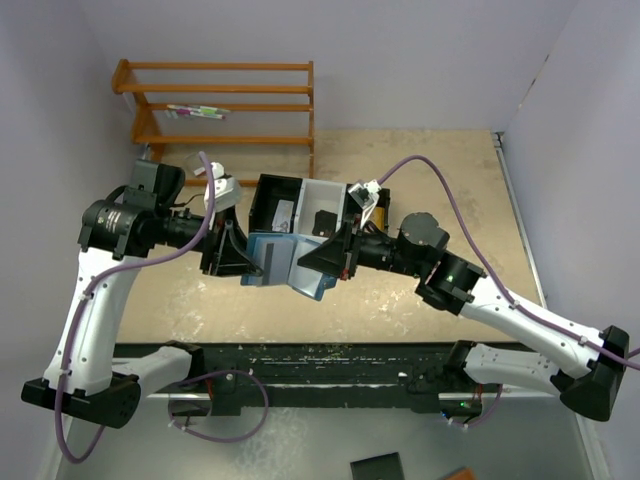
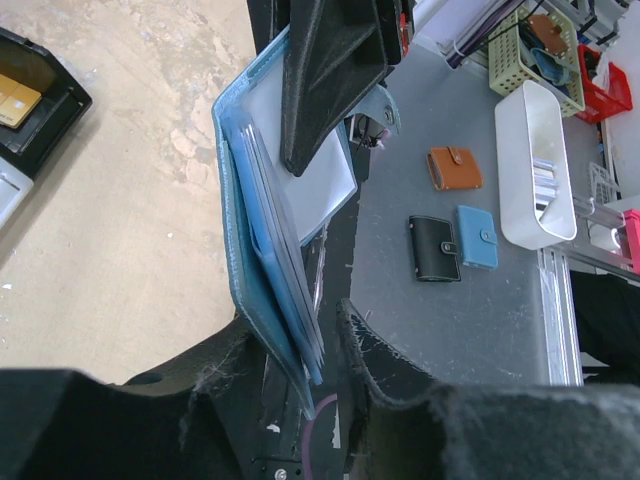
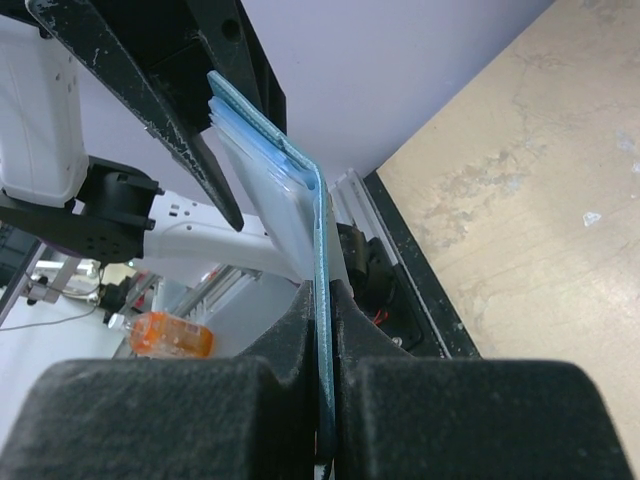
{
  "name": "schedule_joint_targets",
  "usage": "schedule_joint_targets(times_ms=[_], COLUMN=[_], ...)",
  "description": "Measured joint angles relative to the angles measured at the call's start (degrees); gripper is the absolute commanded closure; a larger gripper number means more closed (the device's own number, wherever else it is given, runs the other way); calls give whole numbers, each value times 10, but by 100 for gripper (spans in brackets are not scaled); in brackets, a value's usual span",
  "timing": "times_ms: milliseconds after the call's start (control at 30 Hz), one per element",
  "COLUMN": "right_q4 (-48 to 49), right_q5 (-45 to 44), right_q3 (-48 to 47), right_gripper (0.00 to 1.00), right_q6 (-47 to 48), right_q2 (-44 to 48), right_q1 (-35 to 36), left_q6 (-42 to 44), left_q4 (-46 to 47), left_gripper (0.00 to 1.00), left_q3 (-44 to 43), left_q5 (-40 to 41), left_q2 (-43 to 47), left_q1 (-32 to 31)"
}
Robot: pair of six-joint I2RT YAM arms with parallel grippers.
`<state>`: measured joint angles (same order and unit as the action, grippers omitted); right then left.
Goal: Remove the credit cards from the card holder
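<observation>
1. At the far left, at the back, a wooden rack (image 1: 220, 105) stands against the wall, with something thin and pale lying on its middle rail.
2. My left hand (image 1: 243, 265) comes in from the left. Its fingers (image 2: 100, 420) are spread partway and sit astride the lower edge of the card holder (image 1: 280, 262). There are gaps on both sides of the holder's edge, so this hand pinches nothing.
3. The card holder (image 2: 255, 250) hangs between my two hands over the near middle of the tabletop (image 1: 450, 180), up on edge and folded open. Its blue cover faces outward, and the pale clear pockets fan out from the fold. I cannot tell whether anything sits in those pockets.
4. Just behind the holder lies the tray (image 1: 322, 195), with black compartments on either side of a white one. A gold-tan credit card (image 2: 15, 100) lies flat in its right-hand black compartment, well apart from the holder.
5. My right hand (image 1: 318, 265) comes in from the right. Its fingers (image 3: 150, 420) are pressed together on one thin blue flap of the holder and pinch it firmly.
6. In the left wrist view, a grey surface lies past the tabletop's near edge. On it lie an orange wallet (image 2: 455, 168), a black wallet (image 2: 435, 248) just beside a blue wallet (image 2: 477, 237), and a white bin (image 2: 535, 165).
</observation>
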<state>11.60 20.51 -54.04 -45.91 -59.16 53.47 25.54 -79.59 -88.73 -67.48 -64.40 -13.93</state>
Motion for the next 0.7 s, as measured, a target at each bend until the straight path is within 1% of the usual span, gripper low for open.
schedule_joint_targets(times_ms=[200, 267, 533, 600, 700], right_q4=[0, 1, 10, 12, 12], right_q5=[1, 2, 14, 16, 18], right_q3=[0, 0, 0, 0, 0], right_gripper=[100, 100, 100, 100, 100], right_q6=[0, 0, 0, 0, 0], right_q2=[0, 0, 0, 0, 0], right_q1=[0, 0, 0, 0, 0], left_q6=[7, 11, 21, 21, 21], left_q4=[-5, -11, -19, -19, -20], left_gripper=[82, 85, 87, 85, 80], left_q3=[-2, -4, -8, -8, -8], left_q5=[-3, -7, -15, -18, -23], left_q2=[-1, -1, -1, 0, 1], left_q1=[0, 0, 0, 0, 0])
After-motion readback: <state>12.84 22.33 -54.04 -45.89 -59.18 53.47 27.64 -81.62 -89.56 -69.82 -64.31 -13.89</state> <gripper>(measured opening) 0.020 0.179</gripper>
